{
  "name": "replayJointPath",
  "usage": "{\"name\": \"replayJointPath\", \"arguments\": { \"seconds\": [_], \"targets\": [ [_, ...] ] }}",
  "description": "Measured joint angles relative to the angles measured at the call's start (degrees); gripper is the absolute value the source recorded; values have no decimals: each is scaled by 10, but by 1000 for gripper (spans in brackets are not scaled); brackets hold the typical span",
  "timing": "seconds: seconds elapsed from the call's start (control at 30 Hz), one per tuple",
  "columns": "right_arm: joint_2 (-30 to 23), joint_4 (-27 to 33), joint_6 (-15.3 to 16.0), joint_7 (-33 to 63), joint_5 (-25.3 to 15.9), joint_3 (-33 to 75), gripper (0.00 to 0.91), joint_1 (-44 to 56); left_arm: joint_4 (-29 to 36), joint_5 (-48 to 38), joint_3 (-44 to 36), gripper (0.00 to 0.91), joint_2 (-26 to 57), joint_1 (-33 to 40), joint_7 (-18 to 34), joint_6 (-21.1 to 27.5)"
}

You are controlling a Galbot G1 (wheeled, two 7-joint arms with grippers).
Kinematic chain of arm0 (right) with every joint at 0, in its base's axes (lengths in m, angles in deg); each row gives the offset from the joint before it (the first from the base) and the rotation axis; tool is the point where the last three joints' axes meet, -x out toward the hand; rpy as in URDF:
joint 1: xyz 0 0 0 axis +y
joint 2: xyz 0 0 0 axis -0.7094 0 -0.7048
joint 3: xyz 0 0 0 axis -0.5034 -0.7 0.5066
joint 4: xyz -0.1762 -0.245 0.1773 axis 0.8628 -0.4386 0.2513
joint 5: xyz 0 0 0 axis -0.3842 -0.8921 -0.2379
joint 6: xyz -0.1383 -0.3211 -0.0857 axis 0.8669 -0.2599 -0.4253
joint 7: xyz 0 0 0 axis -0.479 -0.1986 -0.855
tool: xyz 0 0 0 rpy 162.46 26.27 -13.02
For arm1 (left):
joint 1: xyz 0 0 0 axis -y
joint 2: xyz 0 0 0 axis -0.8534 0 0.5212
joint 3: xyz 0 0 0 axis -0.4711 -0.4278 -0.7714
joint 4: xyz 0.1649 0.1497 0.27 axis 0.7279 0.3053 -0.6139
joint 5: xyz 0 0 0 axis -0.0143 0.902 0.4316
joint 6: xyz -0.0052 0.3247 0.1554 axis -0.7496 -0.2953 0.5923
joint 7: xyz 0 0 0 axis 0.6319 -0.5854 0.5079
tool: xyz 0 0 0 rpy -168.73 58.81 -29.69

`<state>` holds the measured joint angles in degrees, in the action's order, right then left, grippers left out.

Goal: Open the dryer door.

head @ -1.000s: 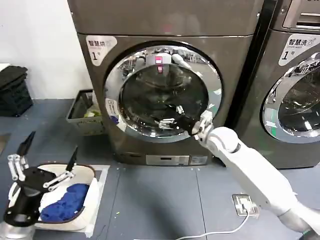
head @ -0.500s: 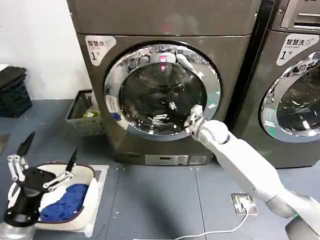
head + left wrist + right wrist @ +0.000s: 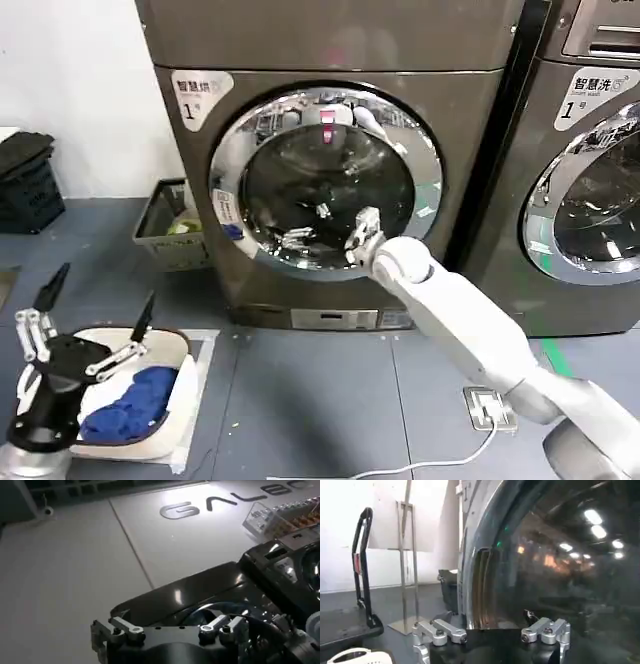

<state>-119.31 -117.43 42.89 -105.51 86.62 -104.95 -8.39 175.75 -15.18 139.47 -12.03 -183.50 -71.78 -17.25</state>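
Nearest to you, the left gripper [image 3: 95, 322] sits low at the robot's left, its fingers spread wide and holding nothing, above a white basin [image 3: 178, 400] with blue cloth [image 3: 130, 405] in it. On the floor at the right is a metal socket plate with a white cord plugged into it.

Your right arm [image 3: 470, 330] reaches forward and up from the lower right to the dryer [image 3: 330, 150]. The right gripper [image 3: 320, 225] is up against the glass of the round door [image 3: 325, 180], in its lower middle part, with the fingers apart and nothing between them. In the right wrist view you see the door's chrome rim [image 3: 475, 580] and dark glass [image 3: 560, 570] close in front of the fingers [image 3: 440, 630].

The door lies flat in the dryer's front, ringed in chrome, with a pink mark at its top. A grey basket [image 3: 170, 225] stands on the floor just beside the dryer's left side, and a black crate [image 3: 25, 180] is farther left by the wall. A second machine [image 3: 585, 160] stands to the right.
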Motion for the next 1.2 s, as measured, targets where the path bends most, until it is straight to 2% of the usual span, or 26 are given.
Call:
{"name": "replayJointPath", "arguments": {
  "seconds": [0.7, 1.2],
  "targets": [
    [-63, 70, -3, -13, -3, -23, 907, -34, 4, 0, -1, 907, -2, 0, 0, 0],
    [-107, 132, -11, -32, -21, -28, 907, -51, 6, -1, 0, 907, -4, 0, 0, -1]
  ]
}}
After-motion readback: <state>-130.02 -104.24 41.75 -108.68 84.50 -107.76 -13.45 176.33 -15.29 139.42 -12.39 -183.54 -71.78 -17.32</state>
